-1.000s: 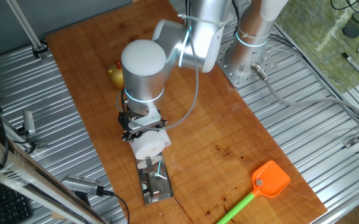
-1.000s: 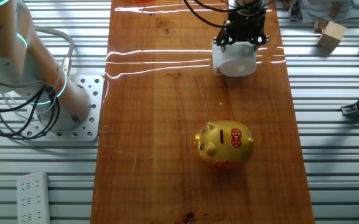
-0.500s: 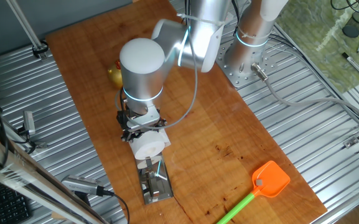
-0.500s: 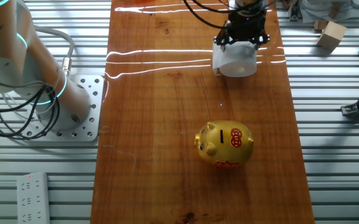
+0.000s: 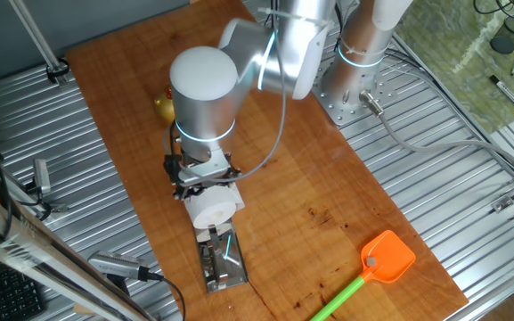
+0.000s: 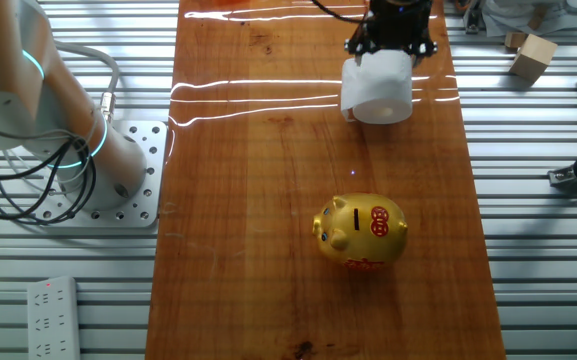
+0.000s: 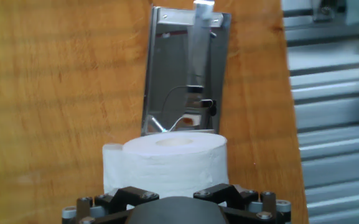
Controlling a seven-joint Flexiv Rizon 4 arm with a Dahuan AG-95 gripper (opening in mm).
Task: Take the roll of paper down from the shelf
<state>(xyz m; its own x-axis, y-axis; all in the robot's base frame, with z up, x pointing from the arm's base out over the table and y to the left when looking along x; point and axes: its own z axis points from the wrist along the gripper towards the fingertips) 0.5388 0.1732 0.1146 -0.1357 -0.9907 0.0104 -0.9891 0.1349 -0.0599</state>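
Note:
The white roll of paper (image 5: 214, 207) is out of my gripper (image 5: 201, 178), which is open above it. The roll rests on the wooden table, right at the near end of the silvery metal shelf (image 5: 223, 259), which lies flat on the table. In the hand view the roll (image 7: 167, 158) fills the lower middle between my gripper (image 7: 176, 190) fingers, and the shelf (image 7: 185, 74) stretches away beyond it with its bracket at the far end. In the other fixed view the roll (image 6: 378, 88) rests below the gripper (image 6: 390, 38) and the shelf is hidden.
A gold piggy bank (image 6: 361, 232) stands on the table behind the arm and also shows in the one fixed view (image 5: 164, 108). An orange toy shovel (image 5: 386, 259) lies at the table's corner. The arm's base (image 6: 118, 170) is bolted beside the table. Ribbed metal surrounds the wood.
The gripper has risen a little without the roll, away from the shelf's end. The roll looks larger in the other fixed view. Nothing else has moved.

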